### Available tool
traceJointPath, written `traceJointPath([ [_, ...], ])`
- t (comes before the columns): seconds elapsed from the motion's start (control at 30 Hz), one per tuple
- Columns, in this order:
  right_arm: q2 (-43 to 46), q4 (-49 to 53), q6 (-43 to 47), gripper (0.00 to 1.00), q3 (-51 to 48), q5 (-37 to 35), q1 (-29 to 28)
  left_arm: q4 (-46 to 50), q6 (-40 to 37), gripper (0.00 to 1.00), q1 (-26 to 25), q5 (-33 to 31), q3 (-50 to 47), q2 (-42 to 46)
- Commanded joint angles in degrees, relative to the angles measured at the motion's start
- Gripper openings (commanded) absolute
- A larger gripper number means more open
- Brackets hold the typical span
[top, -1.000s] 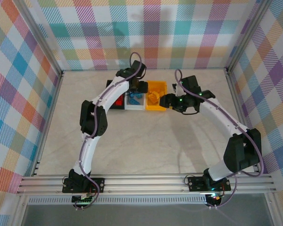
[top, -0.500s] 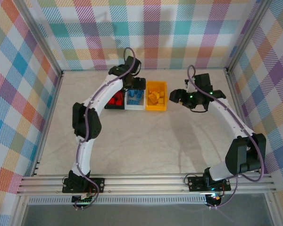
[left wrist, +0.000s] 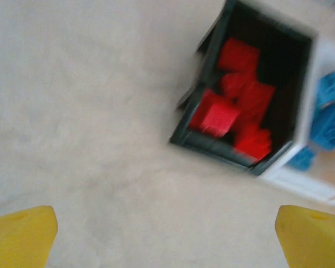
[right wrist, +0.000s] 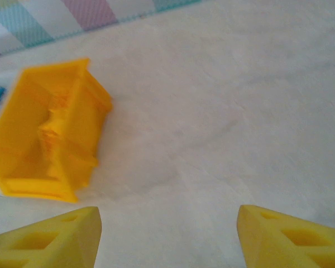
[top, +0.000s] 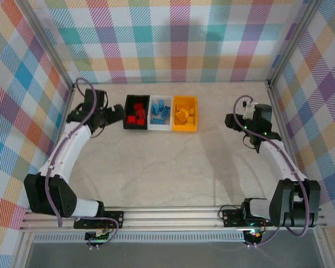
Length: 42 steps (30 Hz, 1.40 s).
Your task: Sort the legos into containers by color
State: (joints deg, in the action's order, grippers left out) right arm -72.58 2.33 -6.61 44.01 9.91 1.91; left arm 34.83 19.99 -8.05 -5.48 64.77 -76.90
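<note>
**Desk:** Where do your grippers sit relative to the white bin?

**Me:** Going from the left: my left gripper [top: 110, 115] hangs on the left of the white bin [top: 160, 127], out beyond the black bin [top: 126, 111]. It is near that bin's outer wall but apart from it. On my left wrist camera its two yellow fingertips [left wrist: 22, 234] stand wide apart with bare table [top: 167, 167] between them. I call it open, with nothing in it.

**Desk:** And the bricks?

**Me:** The black bin touches the white bin's left side, and I see the red legos [top: 137, 111] lying in it (the wrist picture is blurred, so I won't count them). The white bin itself holds the blue legos [top: 161, 109]. The yellow-orange bin [top: 184, 129] touches the white bin's right side and holds the yellow-orange legos [top: 184, 114]. The three bins form one row, side by side.

**Desk:** Your right arm?

**Me:** My right gripper [top: 232, 120] is well to the right of the white bin, past the yellow-orange bin and apart from it, over bare table. On the right wrist camera its fingertips [right wrist: 50, 237] are spread with the tabletop showing between them, so it is open too and carries nothing.
</note>
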Motion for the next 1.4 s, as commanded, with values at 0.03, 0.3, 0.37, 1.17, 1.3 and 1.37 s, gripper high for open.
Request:
traceJointPath([
  [0.03,-3.63,-14.22,5.51,0.65,-4.97,1.12,-0.05,-15.51,-3.39,1.0,0.23,-7.61,-13.33,7.01],
  [0.3,-11.28,-34.41,7.09,0.64,-13.89,1.85,0.06,-38.57,-14.04,1.0,1.23,-13.72,-31.28,13.66],
  [0.37,-12.32,-40.0,6.88,0.64,-16.23,1.58,0.06,-41.95,-14.48,1.0,1.56,-13.25,-33.75,13.18],
  [1.17,-15.27,-50.38,6.6,1.0,-20.72,-0.33,-0.13,-80.1,-24.12,1.0,1.87,-0.44,-42.42,-7.57],
  [1.3,-15.27,-50.4,6.58,1.0,-20.72,-0.39,-0.15,-84.91,-24.12,1.0,1.82,-1.19,-42.94,-12.33],
  [1.37,-15.27,-50.39,6.54,1.0,-20.72,-0.38,-0.13,-80.72,-21.75,1.0,3.45,-1.36,-40.47,-12.69],
])
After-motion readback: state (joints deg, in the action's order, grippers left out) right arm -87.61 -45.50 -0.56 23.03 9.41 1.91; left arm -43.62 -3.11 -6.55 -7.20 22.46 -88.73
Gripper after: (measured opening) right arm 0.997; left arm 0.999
